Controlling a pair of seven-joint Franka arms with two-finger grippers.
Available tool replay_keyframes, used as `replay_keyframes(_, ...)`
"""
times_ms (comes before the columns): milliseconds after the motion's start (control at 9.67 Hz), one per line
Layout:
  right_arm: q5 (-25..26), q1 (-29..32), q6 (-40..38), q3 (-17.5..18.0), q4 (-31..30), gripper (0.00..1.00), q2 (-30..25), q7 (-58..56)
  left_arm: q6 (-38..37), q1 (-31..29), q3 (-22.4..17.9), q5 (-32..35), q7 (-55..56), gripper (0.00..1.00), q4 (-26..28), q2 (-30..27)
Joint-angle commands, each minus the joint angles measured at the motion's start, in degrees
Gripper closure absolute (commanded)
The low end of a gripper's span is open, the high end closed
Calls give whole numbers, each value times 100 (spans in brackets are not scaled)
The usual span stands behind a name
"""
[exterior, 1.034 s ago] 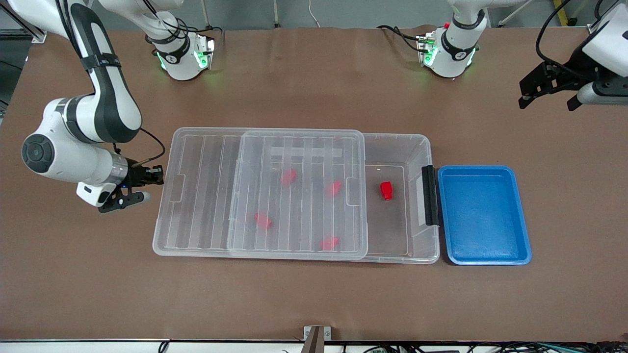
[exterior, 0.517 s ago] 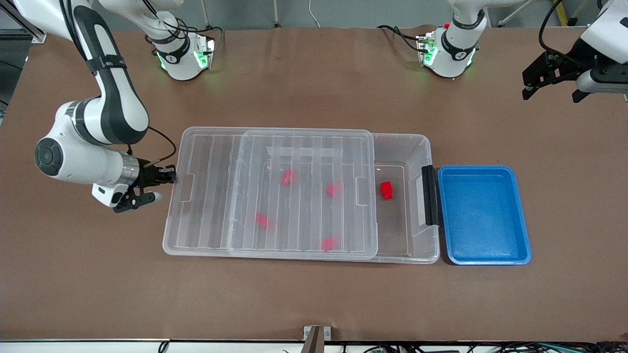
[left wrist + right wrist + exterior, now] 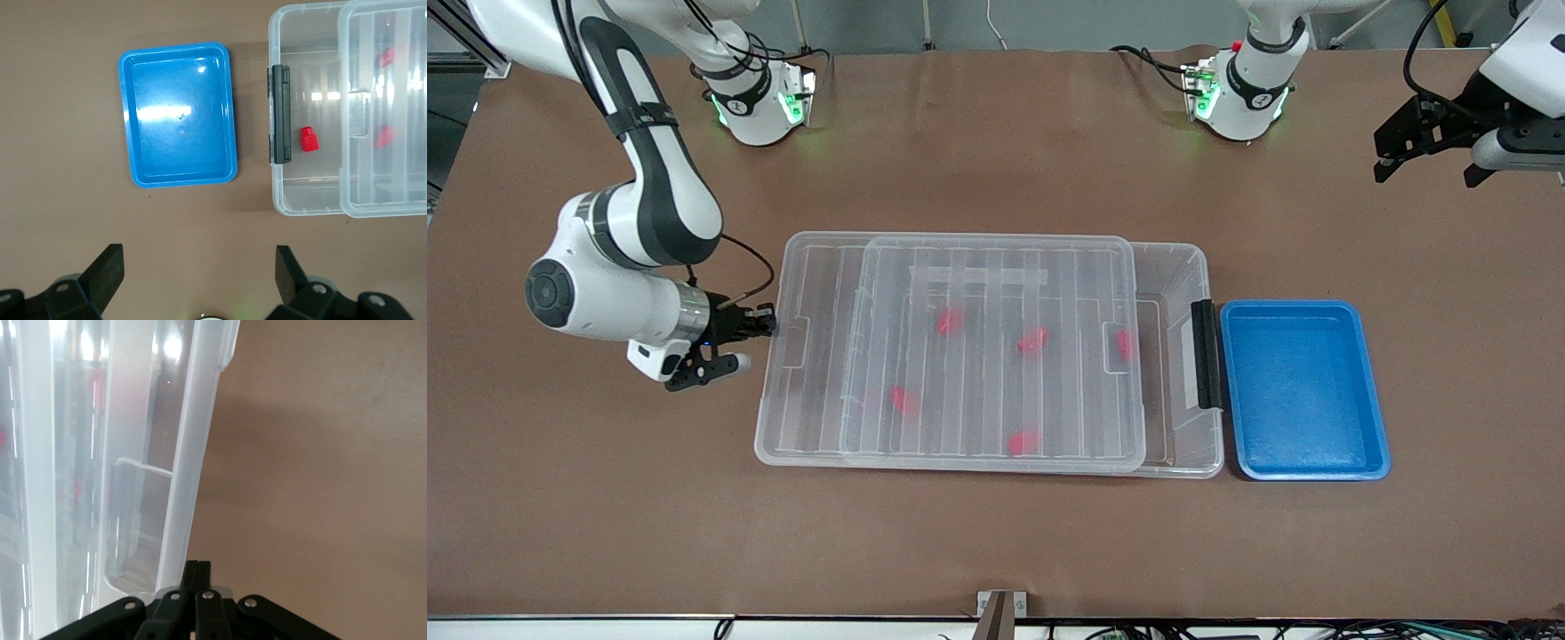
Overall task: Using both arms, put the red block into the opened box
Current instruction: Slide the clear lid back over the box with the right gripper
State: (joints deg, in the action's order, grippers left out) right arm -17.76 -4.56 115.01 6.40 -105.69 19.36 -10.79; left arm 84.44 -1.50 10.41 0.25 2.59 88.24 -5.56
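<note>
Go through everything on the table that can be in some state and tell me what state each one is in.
box: mostly covered, a strip by the black clip open
lid: lying on the box, offset toward the right arm's end
red blocks: five, all inside the box
blue tray: empty
right pincer: shut, tips against the lid's short edge
left pincer: open, holding nothing, waiting above the table

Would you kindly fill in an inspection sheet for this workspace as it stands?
Surface: brown table.
Job's things: clear box with lid slid most of the way over it; five red blocks inside.
Clutter: blue tray beside the box's clip end.
Grippers: right gripper shut against the lid's edge; left gripper open, waiting above the table.
Cables: black leads by both bases.
Surroundings: metal frame and posts behind the table.
</note>
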Motion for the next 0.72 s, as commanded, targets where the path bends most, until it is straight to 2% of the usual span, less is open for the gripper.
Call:
replay_keyframes(0, -123, -1, 13, 247, 311, 100, 260, 349, 151, 54, 22, 89, 39, 0, 158, 134)
replay_keyframes(621, -281, -63, 83, 476, 645, 100, 506, 674, 169, 45, 31, 80, 48, 0, 158, 126)
